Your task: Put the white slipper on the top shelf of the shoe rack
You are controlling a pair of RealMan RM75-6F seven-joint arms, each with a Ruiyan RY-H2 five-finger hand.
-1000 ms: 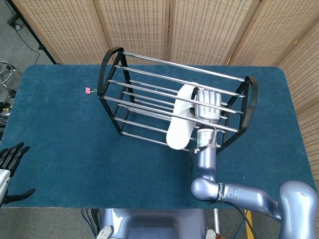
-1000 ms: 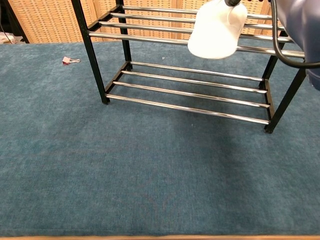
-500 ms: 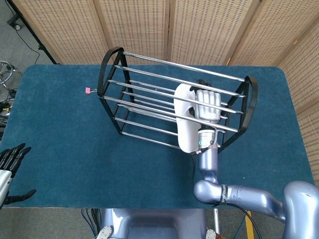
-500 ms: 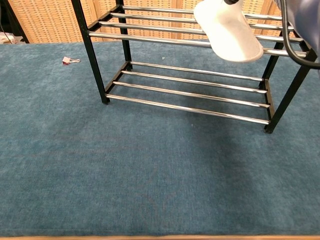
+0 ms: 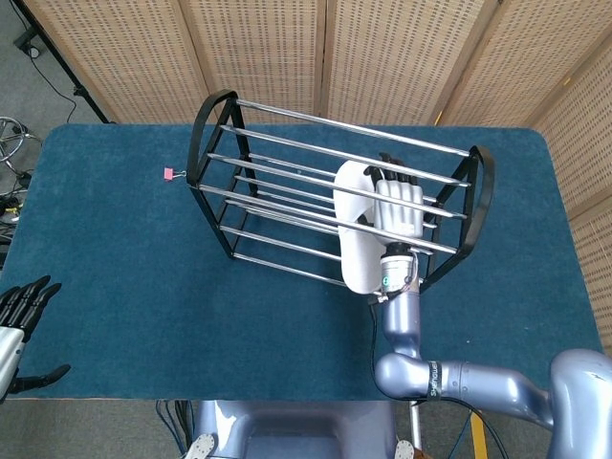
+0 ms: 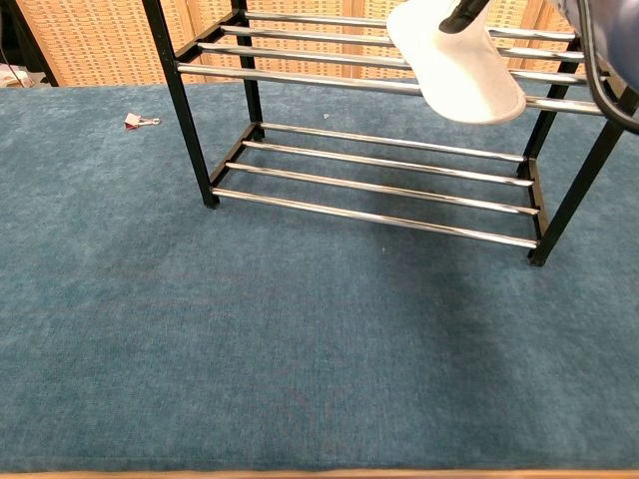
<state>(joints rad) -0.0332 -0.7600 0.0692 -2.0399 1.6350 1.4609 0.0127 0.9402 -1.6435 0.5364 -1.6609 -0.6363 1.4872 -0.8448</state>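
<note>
The white slipper (image 5: 356, 229) lies lengthwise across the middle shelf of the black shoe rack (image 5: 212, 153), toward its right end. Its toe hangs over the front rail (image 6: 454, 65). My right hand (image 5: 398, 203) sits beside and over the slipper's right side. Its fingers are stretched out toward the back rails, and one dark finger (image 6: 462, 14) still touches the slipper's upper. In the chest view the rack's lower shelf (image 6: 379, 215) is bare. My left hand (image 5: 23, 320) hovers at the table's front left corner, fingers apart, holding nothing.
A small pink clip (image 5: 172, 173) lies on the blue table cloth (image 5: 115, 249) just left of the rack, also seen in the chest view (image 6: 135, 121). Wicker screens stand behind the table. Cables and gear sit on the floor at far left.
The slipper swung from a slant to straight across the middle shelf and stayed there. My right hand's fingers have uncurled from a tight grip. The left hand has not moved.
</note>
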